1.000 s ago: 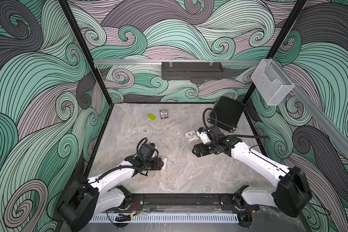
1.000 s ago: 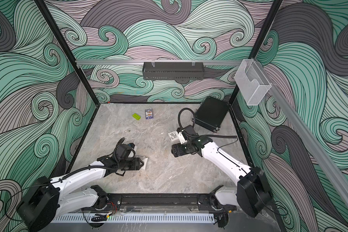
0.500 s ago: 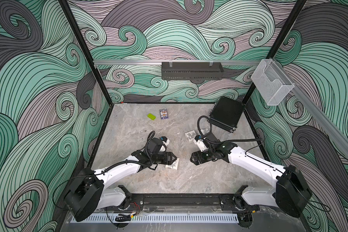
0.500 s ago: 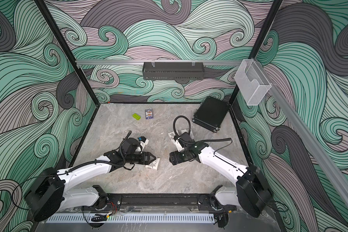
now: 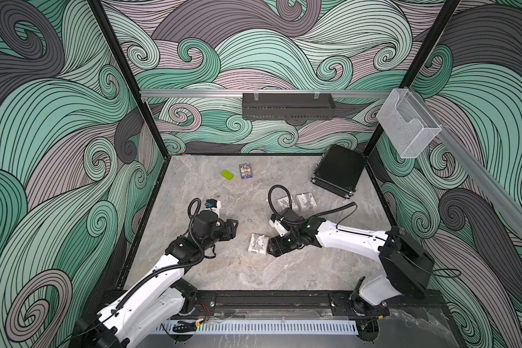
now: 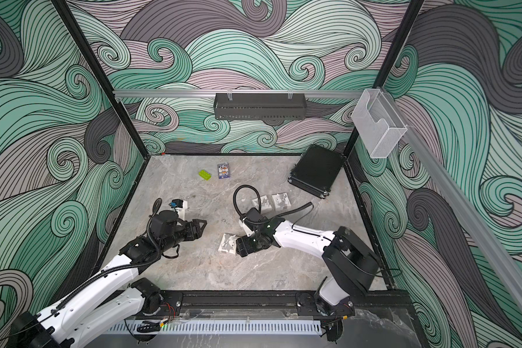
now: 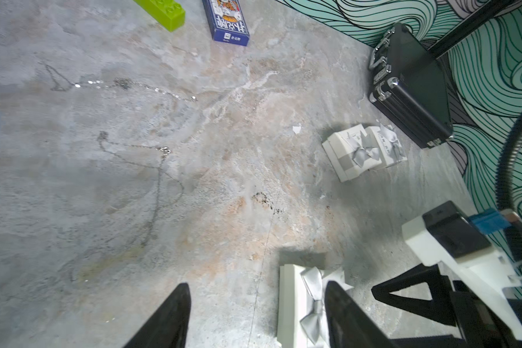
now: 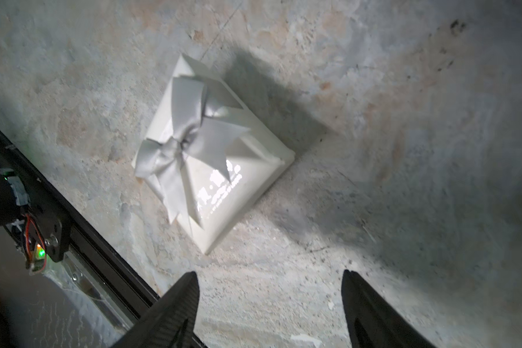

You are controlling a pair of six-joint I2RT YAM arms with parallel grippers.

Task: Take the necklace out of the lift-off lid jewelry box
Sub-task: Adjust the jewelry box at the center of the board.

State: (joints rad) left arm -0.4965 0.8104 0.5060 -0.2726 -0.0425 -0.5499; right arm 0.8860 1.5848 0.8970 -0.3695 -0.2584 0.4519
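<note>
**Desk:** Top views are showing what at centre table?

**Photographer:** A white jewelry box [image 5: 258,243] with a grey bow is lying on the marble table [image 5: 284,271] between the two arms, and its lid is sitting on. The right gripper [image 5: 272,247] is hovering just beside it. Its jaws are standing apart and gripping nothing, and its wrist view is showing a gap before the box.

**Desk:** And the other arm?

**Photographer:** The left gripper [image 5: 235,229] is pointing at the box from the opposite side, near but not touching. Its jaws are also standing apart and holding nothing.

**Desk:** Where is the necklace lying?

**Photographer:** The lid is hiding whatever the box is holding. In the left wrist view a thin chain [image 7: 122,83] and a second chain [image 7: 165,149] are lying loose on bare marble, well apart from the box. Two more white boxes [image 5: 296,201] are sitting near a black case [image 5: 338,171].
</note>
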